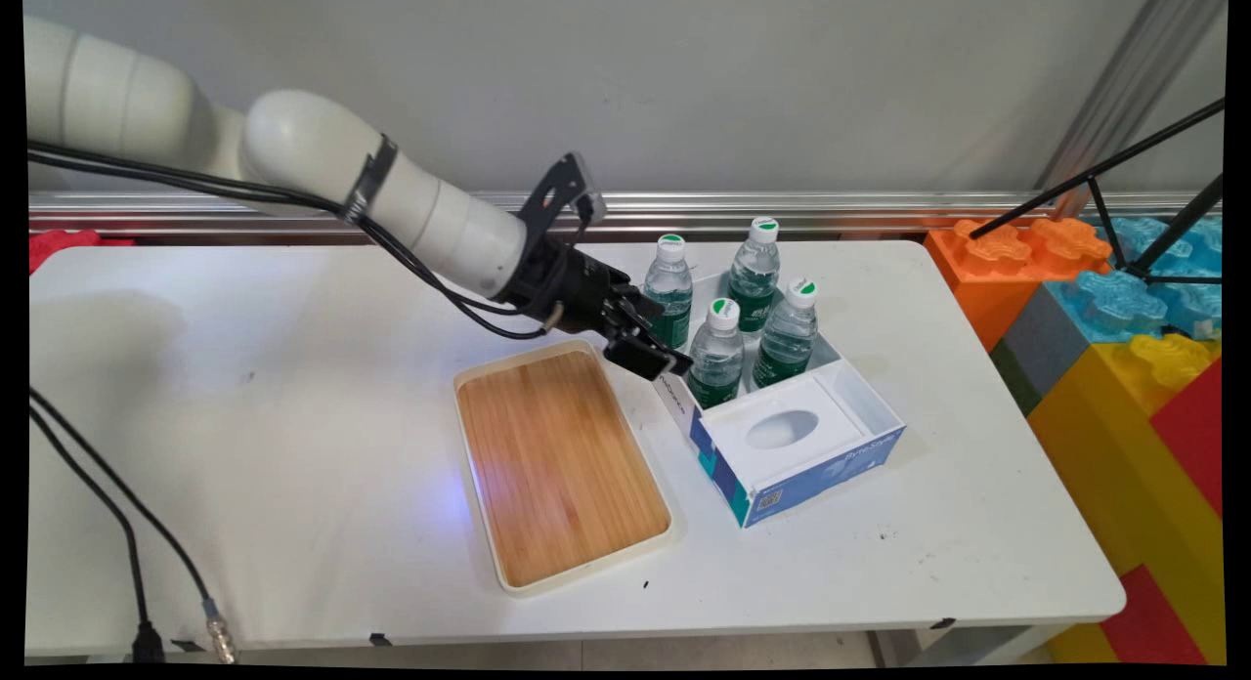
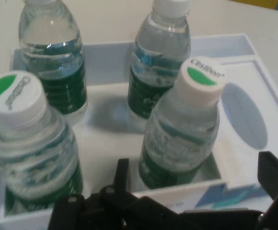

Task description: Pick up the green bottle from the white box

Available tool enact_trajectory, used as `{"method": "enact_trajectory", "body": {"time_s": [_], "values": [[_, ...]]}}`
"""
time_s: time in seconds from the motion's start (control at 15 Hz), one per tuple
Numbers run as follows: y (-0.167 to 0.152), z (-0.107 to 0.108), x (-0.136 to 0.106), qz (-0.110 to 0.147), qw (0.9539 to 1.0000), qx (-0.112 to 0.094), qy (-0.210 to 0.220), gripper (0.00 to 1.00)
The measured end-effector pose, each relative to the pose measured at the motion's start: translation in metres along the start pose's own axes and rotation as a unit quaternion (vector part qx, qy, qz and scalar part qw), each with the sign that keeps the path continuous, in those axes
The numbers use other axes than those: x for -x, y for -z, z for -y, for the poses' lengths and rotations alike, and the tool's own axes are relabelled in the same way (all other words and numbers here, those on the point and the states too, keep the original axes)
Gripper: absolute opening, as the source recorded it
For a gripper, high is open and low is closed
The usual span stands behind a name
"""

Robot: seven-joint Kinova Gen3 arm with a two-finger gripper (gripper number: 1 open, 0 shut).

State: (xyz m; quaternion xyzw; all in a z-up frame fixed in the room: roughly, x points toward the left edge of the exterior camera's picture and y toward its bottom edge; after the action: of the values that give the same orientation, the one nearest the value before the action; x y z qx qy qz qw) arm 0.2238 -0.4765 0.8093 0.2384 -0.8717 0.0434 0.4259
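Note:
My black gripper hangs low at the left edge of a white and blue box, just past the far right corner of a wooden tray. It is open and holds nothing. Several clear water bottles with green labels and white caps stand upright in the box's far compartment. The near-left bottle is closest to the gripper, and another bottle stands behind it. In the hand view one finger shows at the right, with the box's front rim and two near bottles just beyond.
The box's near part holds a white insert with an oval hole. Large orange, blue and yellow foam blocks stand off the table's right edge under black tripod legs. Black cables hang at the front left.

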Motion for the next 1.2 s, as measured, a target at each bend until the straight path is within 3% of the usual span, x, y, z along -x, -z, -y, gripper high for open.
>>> {"method": "enact_trajectory", "body": {"time_s": [0.47, 1.2], "values": [[-0.022, 0.000, 0.001, -0.031, 0.9993, 0.018, -0.002, 1.00], [-0.048, 0.009, 0.009, -0.040, 0.9991, 0.006, -0.009, 1.00]]}}
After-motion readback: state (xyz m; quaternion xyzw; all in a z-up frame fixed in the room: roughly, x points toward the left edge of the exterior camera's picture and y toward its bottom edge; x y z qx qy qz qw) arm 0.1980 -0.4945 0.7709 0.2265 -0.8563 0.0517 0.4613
